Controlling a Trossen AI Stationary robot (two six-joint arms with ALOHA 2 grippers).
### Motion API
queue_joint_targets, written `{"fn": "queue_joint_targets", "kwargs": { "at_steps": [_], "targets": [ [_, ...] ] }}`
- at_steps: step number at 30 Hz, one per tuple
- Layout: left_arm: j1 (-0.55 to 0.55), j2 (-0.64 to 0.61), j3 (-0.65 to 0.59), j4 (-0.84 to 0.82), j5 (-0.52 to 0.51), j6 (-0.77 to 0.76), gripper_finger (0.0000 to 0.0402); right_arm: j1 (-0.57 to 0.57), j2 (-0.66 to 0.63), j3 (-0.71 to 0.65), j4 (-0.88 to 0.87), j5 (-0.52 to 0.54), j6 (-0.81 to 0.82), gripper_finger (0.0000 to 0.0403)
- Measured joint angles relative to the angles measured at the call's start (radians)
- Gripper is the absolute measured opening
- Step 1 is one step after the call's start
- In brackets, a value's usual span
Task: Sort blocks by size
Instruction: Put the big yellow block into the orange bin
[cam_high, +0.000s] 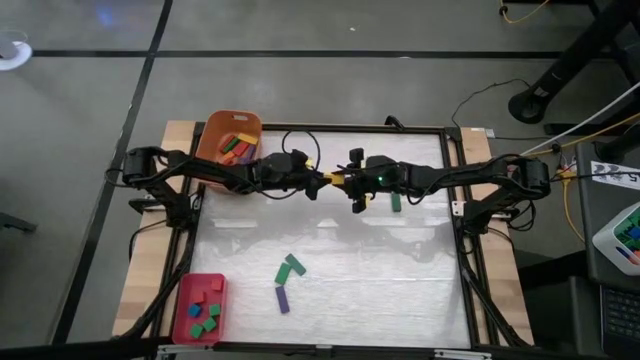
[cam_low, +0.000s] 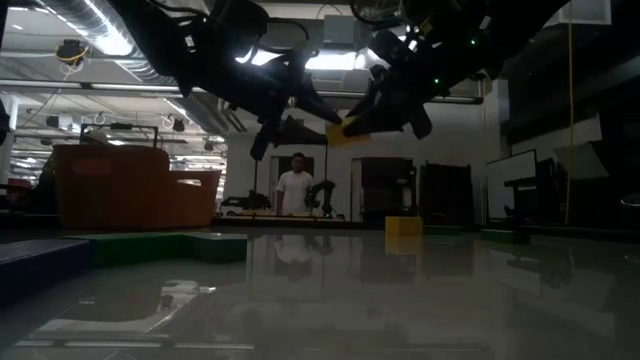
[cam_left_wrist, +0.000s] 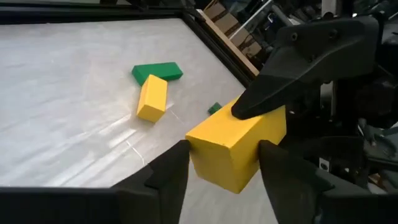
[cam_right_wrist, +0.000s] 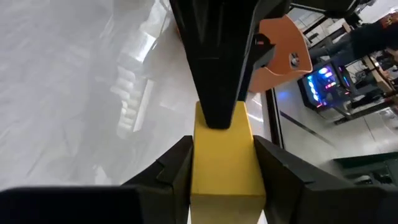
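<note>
Over the tabletop (cam_high: 380, 280), a yellow block (cam_left_wrist: 233, 146) is held in mid-air between both sets of jaws. The right gripper (cam_right_wrist: 224, 162) is seen clamped on its long sides. The left gripper (cam_left_wrist: 221, 165) flanks its other end; whether it grips cannot be told. The block is judged light, rigid and smooth-faced, best taken across flat opposite sides. Below the jaws lie another yellow bar (cam_left_wrist: 152, 98) and a green block (cam_left_wrist: 158, 71). No writing can be read.

The white table (cam_high: 400, 290) carries an orange tub (cam_high: 212, 138), a red tray (cam_high: 186, 312), and loose green and purple blocks (cam_high: 287, 280).
</note>
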Motion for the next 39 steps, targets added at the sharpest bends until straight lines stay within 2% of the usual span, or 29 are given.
{"fn": "queue_joint_targets", "kwargs": {
  "at_steps": [4, 13, 20, 27, 34, 39],
  "targets": [
    [0.000, 0.000, 0.000, -0.001, 0.019, 0.000, 0.0195, 0.000, 0.000, 0.000, 0.007, -0.018, -0.007, 0.0142],
    [0.003, 0.002, -0.002, -0.007, 0.198, 0.123, 0.0198, 0.006, 0.000, 0.000, 0.000, -0.125, -0.070, 0.0142],
    [0.001, 0.003, -0.001, -0.001, 0.384, 0.184, 0.0198, 0.007, -0.001, 0.006, 0.039, -0.295, -0.130, 0.0142],
    [0.000, 0.004, -0.002, -0.008, 0.396, 0.185, 0.0193, 0.005, -0.002, 0.006, 0.041, -0.296, -0.130, 0.0142],
    [0.002, 0.004, -0.002, -0.005, 0.406, 0.170, 0.0125, 0.004, -0.002, 0.006, 0.035, -0.291, -0.156, 0.0142],
    [0.002, 0.004, -0.003, -0.005, 0.401, 0.167, 0.0124, 0.004, -0.003, 0.006, 0.031, -0.290, -0.183, 0.0142]
  ]
}}
